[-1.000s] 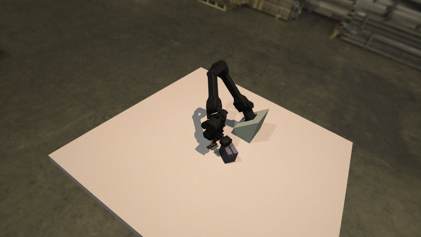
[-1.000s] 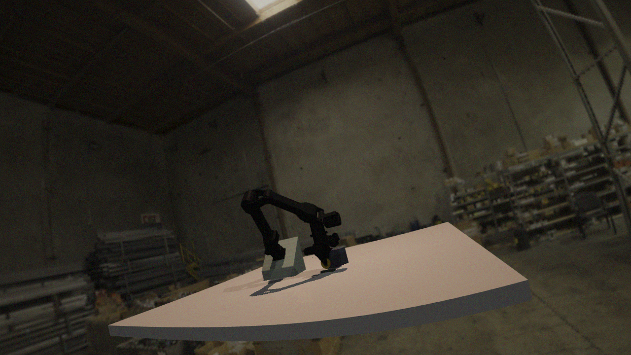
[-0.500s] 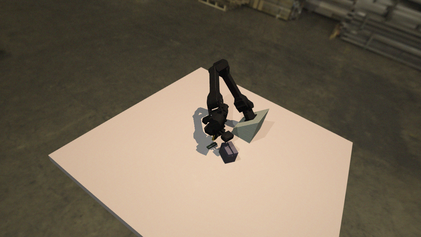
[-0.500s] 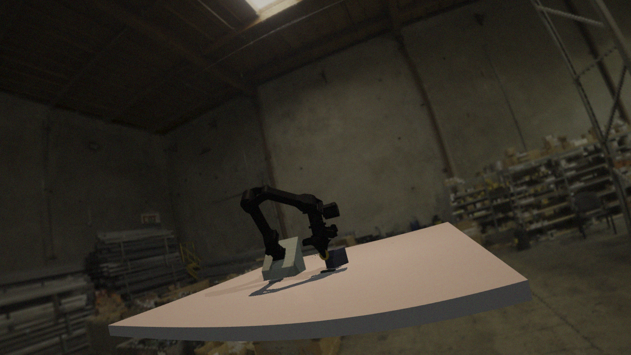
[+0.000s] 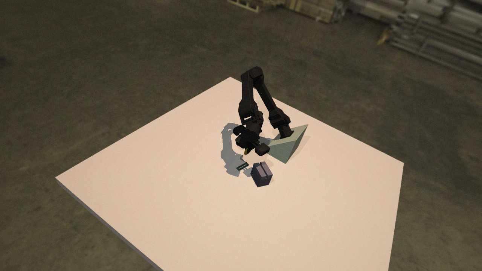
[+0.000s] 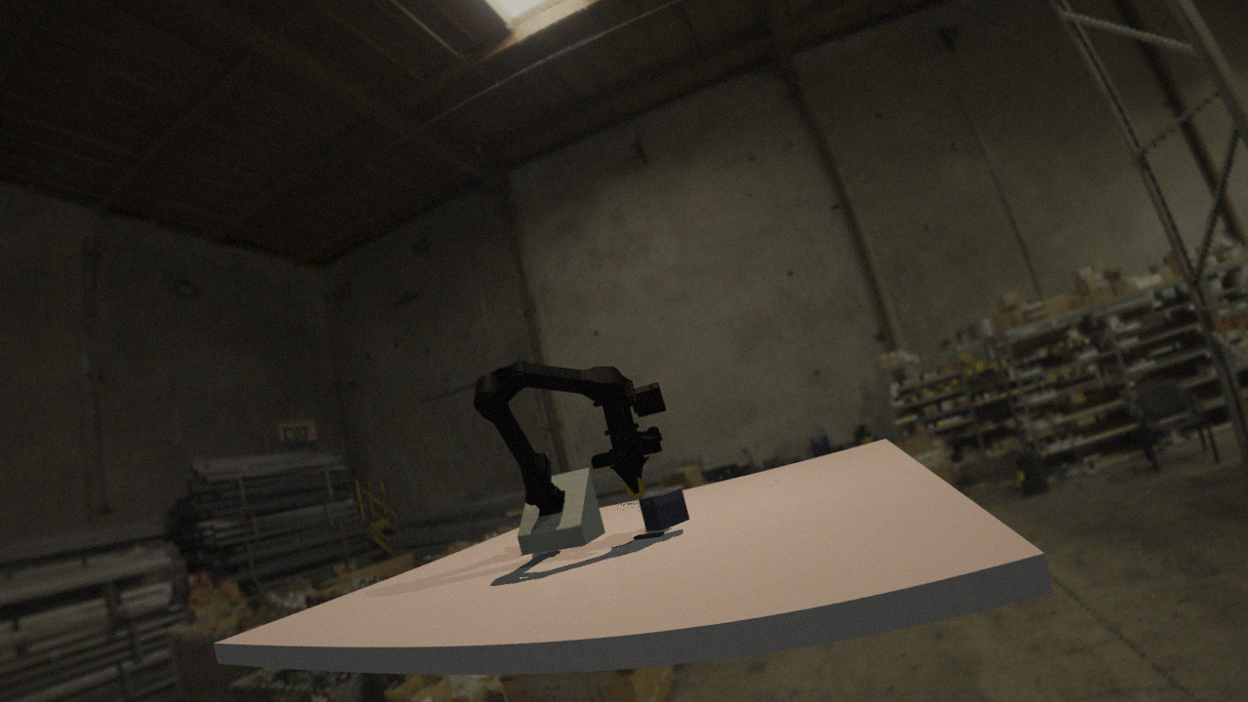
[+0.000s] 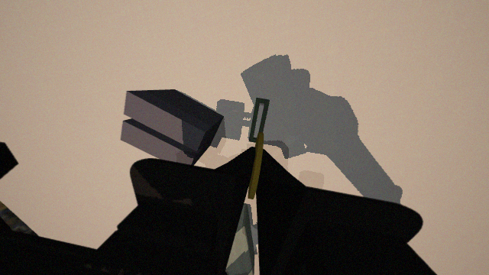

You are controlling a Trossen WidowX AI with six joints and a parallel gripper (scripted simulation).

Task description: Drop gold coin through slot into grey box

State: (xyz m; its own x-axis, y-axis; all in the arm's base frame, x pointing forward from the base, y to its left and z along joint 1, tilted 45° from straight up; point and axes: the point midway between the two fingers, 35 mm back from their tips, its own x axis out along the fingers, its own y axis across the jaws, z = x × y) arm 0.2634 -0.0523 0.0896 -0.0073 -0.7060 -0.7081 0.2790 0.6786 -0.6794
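Observation:
My gripper is shut on the gold coin, which stands on edge between the fingertips. Both are raised above the table. The dark-green holder lies empty below the coin. The grey box stands beside the holder, to its right in the top view and to its left in the wrist view. The dark slot in its lid shows in the wrist view. The gripper fingers hide a corner of the box in the wrist view.
A pale green wedge-shaped stand carries the arm's base. The pinkish table holds everything, with its edges far from the box. The arm's shadow falls around the holder.

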